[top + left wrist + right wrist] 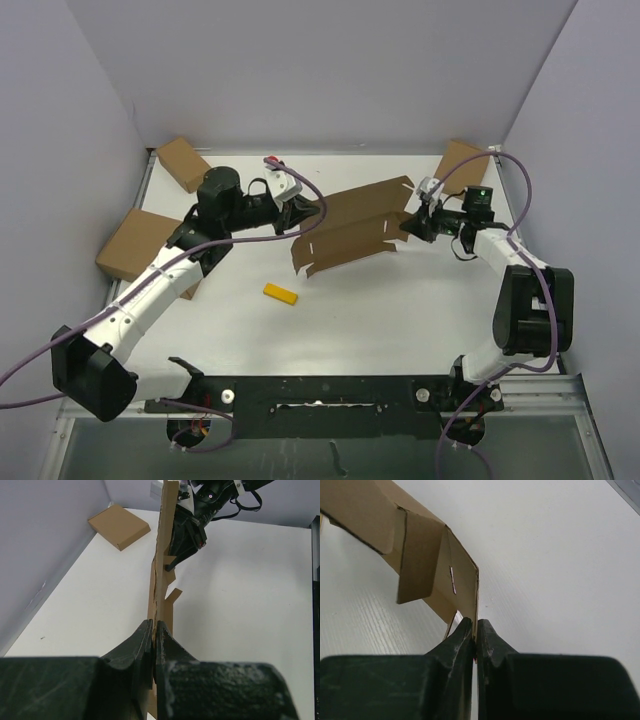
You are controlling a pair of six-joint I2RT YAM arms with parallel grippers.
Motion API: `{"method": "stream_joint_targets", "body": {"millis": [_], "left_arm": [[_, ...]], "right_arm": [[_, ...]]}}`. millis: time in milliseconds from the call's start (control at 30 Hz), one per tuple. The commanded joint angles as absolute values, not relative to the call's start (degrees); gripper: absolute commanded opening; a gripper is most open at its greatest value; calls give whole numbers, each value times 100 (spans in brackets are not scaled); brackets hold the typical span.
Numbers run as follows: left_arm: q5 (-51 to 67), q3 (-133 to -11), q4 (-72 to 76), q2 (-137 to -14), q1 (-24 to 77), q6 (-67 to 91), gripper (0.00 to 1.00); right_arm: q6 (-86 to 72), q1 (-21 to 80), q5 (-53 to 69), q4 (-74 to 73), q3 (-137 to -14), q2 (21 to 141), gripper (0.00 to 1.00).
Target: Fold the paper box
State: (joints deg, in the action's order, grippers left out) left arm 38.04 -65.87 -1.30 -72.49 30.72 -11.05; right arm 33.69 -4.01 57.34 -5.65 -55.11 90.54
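The paper box (355, 228) is a flat brown die-cut cardboard sheet, held up off the white table between both arms. My left gripper (312, 212) is shut on its left edge; in the left wrist view the cardboard (162, 570) runs edge-on up from my pinched jaws (154, 630). My right gripper (415, 222) is shut on the sheet's right edge. In the right wrist view the box panel (427, 555) with a slot and folded flap rises from between the closed fingertips (475, 626).
A small yellow block (281, 293) lies on the table below the sheet. Folded cardboard boxes sit at the back left (184, 163), the left edge (135, 245) and the back right (458, 163). Grey walls enclose the table on three sides.
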Motion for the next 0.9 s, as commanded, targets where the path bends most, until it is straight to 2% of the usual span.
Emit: {"method": "stream_joint_targets", "body": {"millis": [0,300,567,867], "left_arm": [[3841,-6493,436,-7459,3092,-757,0],[4012,-6200,918,-8009,2810,442,0],[3962,-6146,885,-8367,2740,733,0],[3981,-6066,973,-8372,2734,791,0]], "right_arm": [[3439,-464,5704,-286,-5390,8753,0],[3584,-453,5487,108,-4879,8908,0],[3644,-457,5487,37,-4886,9086,0],[4384,-486,5946,-895,-5098,9052,2]]}}
